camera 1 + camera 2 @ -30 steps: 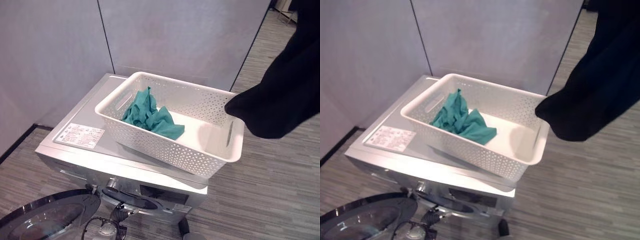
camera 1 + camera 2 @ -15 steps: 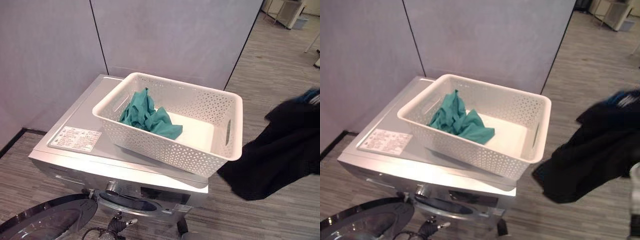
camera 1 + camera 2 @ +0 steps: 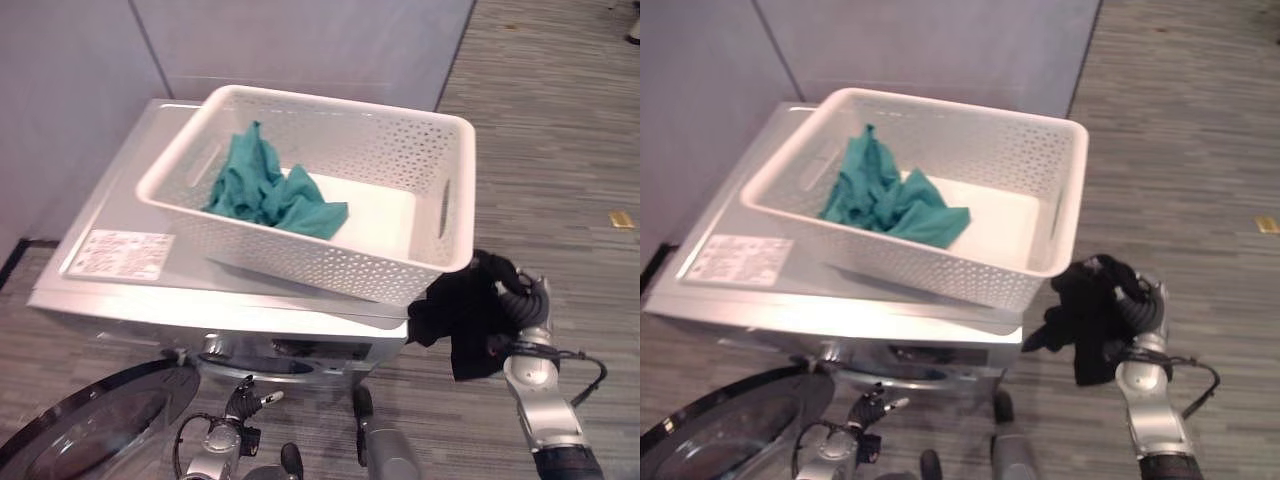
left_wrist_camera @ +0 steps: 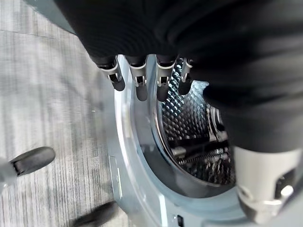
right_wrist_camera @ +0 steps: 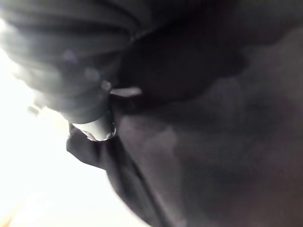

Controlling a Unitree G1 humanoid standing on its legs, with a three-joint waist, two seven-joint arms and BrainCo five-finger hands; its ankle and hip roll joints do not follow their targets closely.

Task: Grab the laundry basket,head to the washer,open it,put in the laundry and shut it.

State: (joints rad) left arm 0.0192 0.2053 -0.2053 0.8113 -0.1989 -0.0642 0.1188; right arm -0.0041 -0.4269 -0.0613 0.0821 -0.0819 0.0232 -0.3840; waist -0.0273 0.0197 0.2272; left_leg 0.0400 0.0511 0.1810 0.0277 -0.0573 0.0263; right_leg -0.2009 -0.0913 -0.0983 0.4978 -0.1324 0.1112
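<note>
A white perforated laundry basket (image 3: 300, 265) rests on top of the silver washer (image 3: 120, 200), holding a crumpled teal cloth (image 3: 265, 190). At the washer's front right corner, below the basket, my right hand (image 3: 522, 298) is shut on a black garment (image 3: 460, 320) that hangs over it; up close that garment (image 5: 213, 142) wraps the hand. The round glass door (image 3: 90, 430) stands swung open at the lower left. My left hand (image 3: 245, 398) hovers low before the washer's front, fingers (image 4: 137, 80) straight and empty, with the steel drum (image 4: 194, 127) past them.
Grey partition panels (image 3: 300, 40) stand close behind and left of the washer. Wood-look floor (image 3: 560, 150) stretches away on the right, with a small yellow scrap (image 3: 620, 218) on it. A white label (image 3: 120, 255) sits on the washer top.
The camera has tilted down. The black garment has dropped from the upper right to beside the washer's front right corner, and my right hand has come into view holding it.
</note>
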